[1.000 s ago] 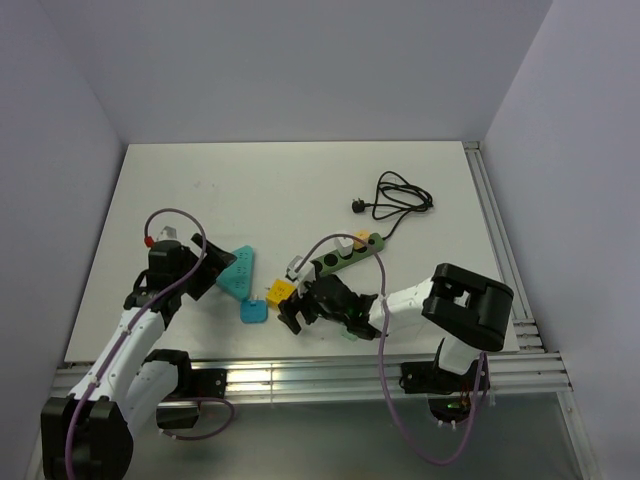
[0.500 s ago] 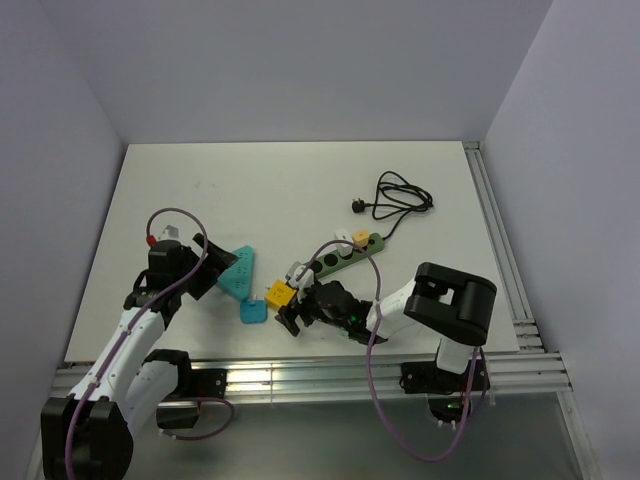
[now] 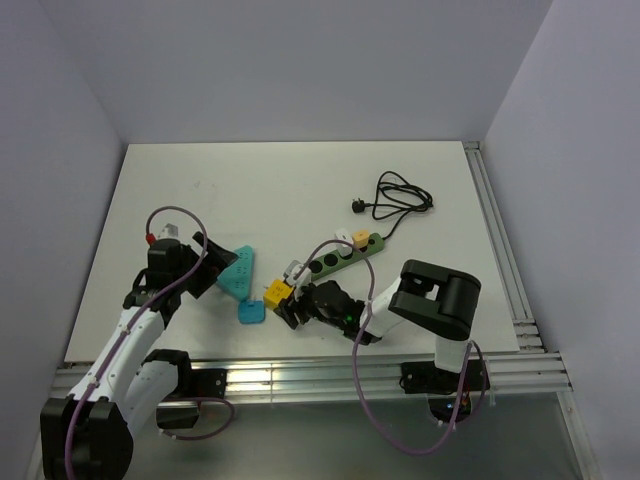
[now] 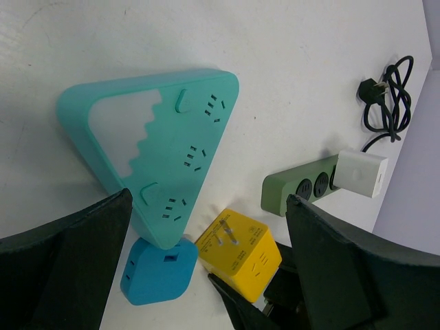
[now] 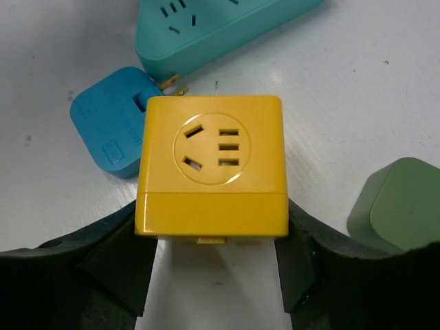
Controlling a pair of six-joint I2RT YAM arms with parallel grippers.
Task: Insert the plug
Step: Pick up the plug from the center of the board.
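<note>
Right gripper (image 5: 213,234) pinching the yellow cube adapter (image 5: 210,165) between two power strips.
Its pads meet both lower sides of the cube, which sits low on the table (image 3: 280,190), at 4 o'clock from the teal triangular power strip (image 4: 158,137) and off the 7 o'clock end of the green power strip (image 4: 302,185). There are four adapters: yellow, a blue adapter (image 4: 158,271) against the teal tip, and a white and an orange adapter on the green strip. One coiled black cable (image 4: 388,96) lies at 1 o'clock. The right wrist view shows the cube's socket face, the left wrist view its prongs. The left gripper (image 4: 207,201) hangs spread wide above the teal strip.
</note>
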